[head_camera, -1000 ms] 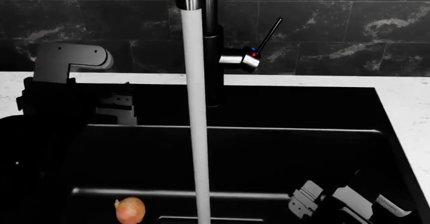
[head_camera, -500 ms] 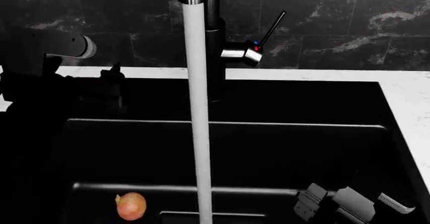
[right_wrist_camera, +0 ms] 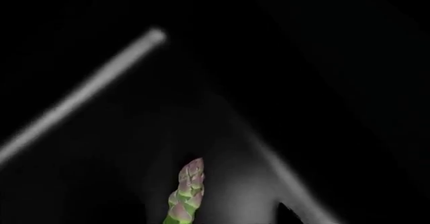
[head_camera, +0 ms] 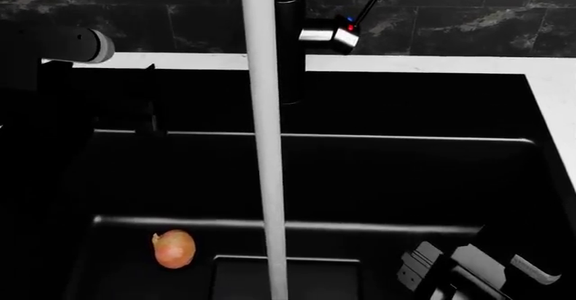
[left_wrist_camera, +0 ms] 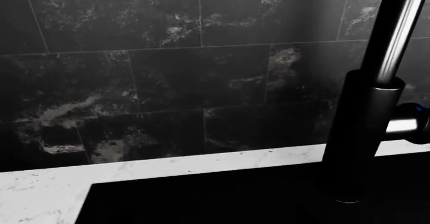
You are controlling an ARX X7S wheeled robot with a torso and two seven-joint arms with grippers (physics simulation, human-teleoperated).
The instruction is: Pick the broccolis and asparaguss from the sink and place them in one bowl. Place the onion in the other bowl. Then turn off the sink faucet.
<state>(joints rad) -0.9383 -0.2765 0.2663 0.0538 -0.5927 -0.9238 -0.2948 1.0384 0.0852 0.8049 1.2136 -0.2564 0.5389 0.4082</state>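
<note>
The black sink [head_camera: 405, 178] fills the head view. The sink faucet [head_camera: 290, 37] stands at its back rim, its thin lever [head_camera: 373, 0] raised, and a white water stream [head_camera: 266, 145] is running. The onion [head_camera: 174, 248] lies on the sink floor at the front left. My left gripper [head_camera: 148, 108] hovers by the sink's back left wall; its jaws are too dark to read. Its wrist view shows the faucet column [left_wrist_camera: 366, 133]. My right gripper [head_camera: 419, 270] is low in the sink's front right, open. An asparagus tip [right_wrist_camera: 185, 194] lies between its jaws. Broccoli and bowls are out of view.
A white marble counter [head_camera: 554, 77] borders the sink at the back and right, and it also shows in the left wrist view [left_wrist_camera: 168, 166]. A dark marble tiled wall [left_wrist_camera: 168, 58] rises behind it. A pale, shiny sink edge crosses the right wrist view.
The head view has tilted down, so the sink and onion sit higher in frame. My left gripper has turned and its grey pads no longer show. The right gripper stays low in the sink.
</note>
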